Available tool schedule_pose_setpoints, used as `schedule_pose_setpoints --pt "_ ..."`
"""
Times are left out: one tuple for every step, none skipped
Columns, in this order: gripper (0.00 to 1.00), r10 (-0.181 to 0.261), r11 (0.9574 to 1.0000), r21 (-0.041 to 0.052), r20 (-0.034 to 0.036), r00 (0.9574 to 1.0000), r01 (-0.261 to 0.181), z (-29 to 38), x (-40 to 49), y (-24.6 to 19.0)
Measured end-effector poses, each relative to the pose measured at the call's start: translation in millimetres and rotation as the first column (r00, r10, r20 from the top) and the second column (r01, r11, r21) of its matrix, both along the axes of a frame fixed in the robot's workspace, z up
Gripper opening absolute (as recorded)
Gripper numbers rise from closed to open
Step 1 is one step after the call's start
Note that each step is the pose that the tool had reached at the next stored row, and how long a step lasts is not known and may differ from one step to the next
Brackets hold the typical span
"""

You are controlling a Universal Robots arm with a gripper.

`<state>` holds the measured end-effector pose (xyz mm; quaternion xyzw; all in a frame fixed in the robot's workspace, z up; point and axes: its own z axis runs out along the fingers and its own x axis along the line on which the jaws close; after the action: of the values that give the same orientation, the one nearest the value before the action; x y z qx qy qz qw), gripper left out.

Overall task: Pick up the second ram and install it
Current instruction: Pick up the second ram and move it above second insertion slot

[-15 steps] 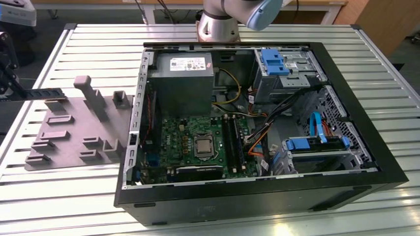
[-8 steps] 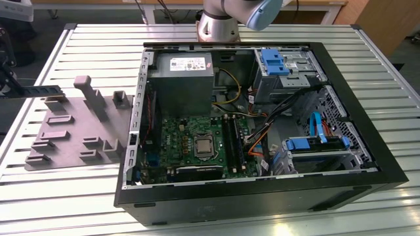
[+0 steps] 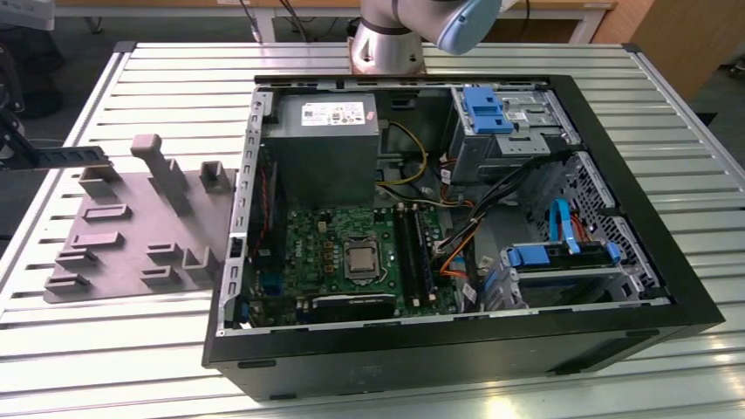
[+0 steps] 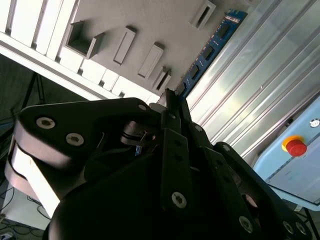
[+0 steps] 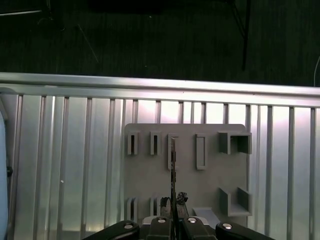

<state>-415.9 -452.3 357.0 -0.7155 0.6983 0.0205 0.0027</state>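
Exterior view, read from its left to its right. At the far left edge the hand [image 3: 23, 155] is clamped on one end of the second ram [image 3: 72, 157], which juts out level and edge-up towards the exterior view's right. This pose appears to keep the contact edge free and the long board in line with a slot. The stick hangs over the far-left corner of the grey holder plate [image 3: 128, 218] and looks clear of the plate's upright blocks, though the gap beneath it cannot be judged. The plate lies flat on the slatted worktop [image 3: 140, 349], its blocks and pockets presumably there to stand parts upright so that they can be gripped. Just beside it, to the exterior view's right, stands the open computer case [image 3: 466, 349], laid on its side so that the motherboard [image 3: 338, 236] faces up. The long black memory slots [image 3: 410, 249] run beside the processor socket, well apart from the stick; whether any slot is filled cannot be told. In the second wrist view the dark fingers [image 4: 172, 125] close on the bluish board [image 4: 207, 47], which reaches away from the hand [image 4: 172, 97] across the plate's edge. In the first wrist view the board [image 5: 172, 160] is seen edge-on, straight out from the hand [image 5: 172, 202] and in line with one of the plate's [image 5: 210, 180] narrow pockets.
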Motion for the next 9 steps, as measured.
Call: schedule_pose_setpoints --pt "0.14 0.000 1.0000 0.0000 0.0000 1.0000 0.000 0.9 0.0 0.1" --pt "0.14 0.000 1.0000 0.0000 0.0000 1.0000 0.000 1.9 0.0 0.2" --pt "0.14 0.000 1.0000 -0.0001 0.0000 1.0000 0.000 2.9 0.0 0.3" --pt "0.14 0.000 1.0000 -0.0001 0.0000 1.0000 0.000 3.8 0.0 0.4" --pt "0.14 0.000 1.0000 -0.0001 0.0000 1.0000 0.000 4.8 -0.1 0.5" --pt "0.14 0.000 1.0000 -0.0001 0.0001 1.0000 0.000 5.8 0.0 0.6" --pt "0.14 0.000 1.0000 -0.0002 0.0000 1.0000 0.000 6.7 -0.1 0.7" --pt "0.14 0.000 1.0000 -0.0002 0.0001 1.0000 0.000 7.6 0.0 0.8" --pt "0.14 -0.001 1.0000 -0.0001 0.0002 1.0000 0.001 8.4 0.0 0.9"
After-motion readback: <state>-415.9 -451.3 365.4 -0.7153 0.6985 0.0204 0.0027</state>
